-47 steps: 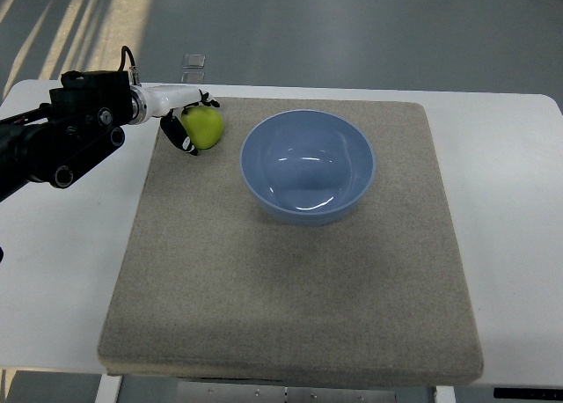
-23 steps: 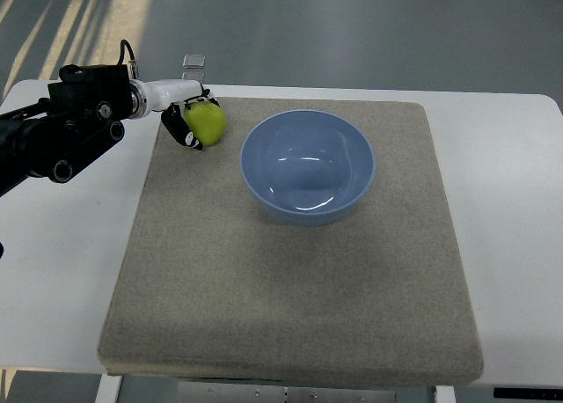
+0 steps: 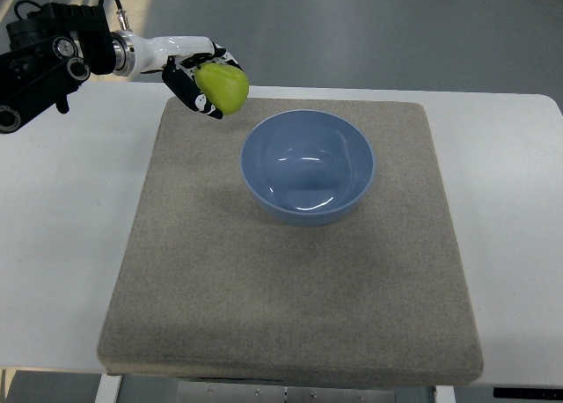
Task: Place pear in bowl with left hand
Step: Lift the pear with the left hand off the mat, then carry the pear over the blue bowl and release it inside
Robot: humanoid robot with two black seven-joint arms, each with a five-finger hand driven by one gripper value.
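One pear [image 3: 223,86], yellow-green, smooth-skinned, rounded. It sits in the left robot hand [image 3: 201,79], lifted clear of the mat [image 3: 290,280], over the mat's far left corner. The fingers [image 3: 186,91] are curled round the pear from the arm side and from below; black and white finger segments show along its left edge. The side of the pear facing the hand is hidden by the fingers; stem end not made out.

One bowl [image 3: 308,166], to the right of the robot hand and a little nearer the camera, apart from the pear. Blue, round, glossy, with light reflections on the inner wall. Nothing in it. It stands on the mat.

One mat, grey-beige, coarse woven or felt-like texture, roughly square with rounded corners. It lies on the white surface [image 3: 62,245], which is smooth and matte; the surface's left and right ends are cut off by the picture edges.

Left arm: white glossy wrist section [image 3: 163,47] behind the hand, then a black housing [image 3: 44,55] with round fittings and a cable, cut off at the left edge of the picture. One robot hand in view only.

Beyond the surface, grey floor [image 3: 369,25], with light streaks at upper left.
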